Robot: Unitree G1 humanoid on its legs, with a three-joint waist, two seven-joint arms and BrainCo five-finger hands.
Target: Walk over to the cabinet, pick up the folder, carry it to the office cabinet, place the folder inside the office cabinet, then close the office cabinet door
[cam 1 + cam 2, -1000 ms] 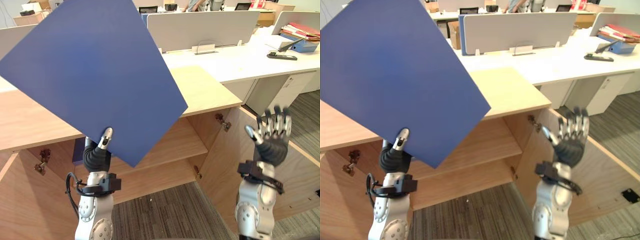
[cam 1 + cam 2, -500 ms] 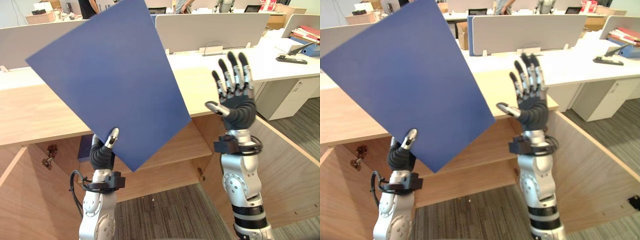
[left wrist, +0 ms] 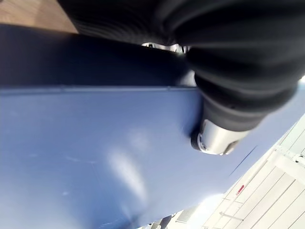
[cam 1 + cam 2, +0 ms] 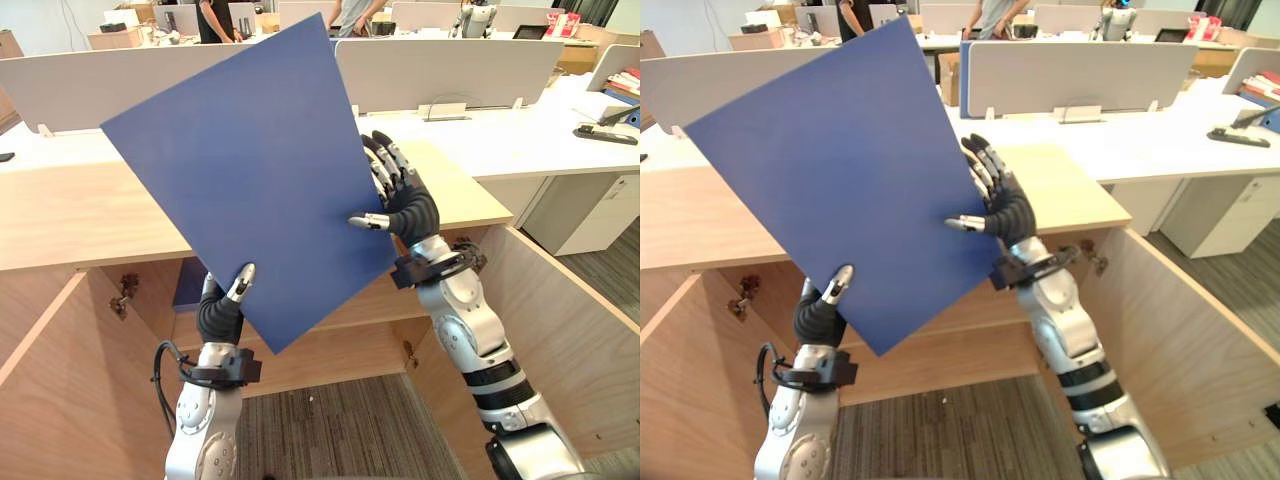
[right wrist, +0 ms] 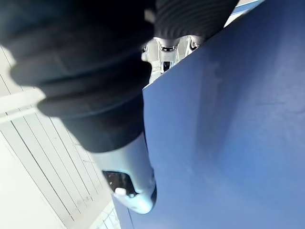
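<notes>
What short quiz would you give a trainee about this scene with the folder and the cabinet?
1. True or false: the doors of the cabinet are shut.
2. Which hands hold the blue folder? A only the left; B only the right; C both.
3. Fill in: the folder is not yet ____ the cabinet.
Key: 1 false, they stand open. 2 A: left hand at its lower corner, right hand still open at its right edge. 3 inside.

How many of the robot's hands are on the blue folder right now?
1. The left hand pinches the flat blue folder at its lower edge; the right hand is still open around its right edge, thumb in front.
</notes>
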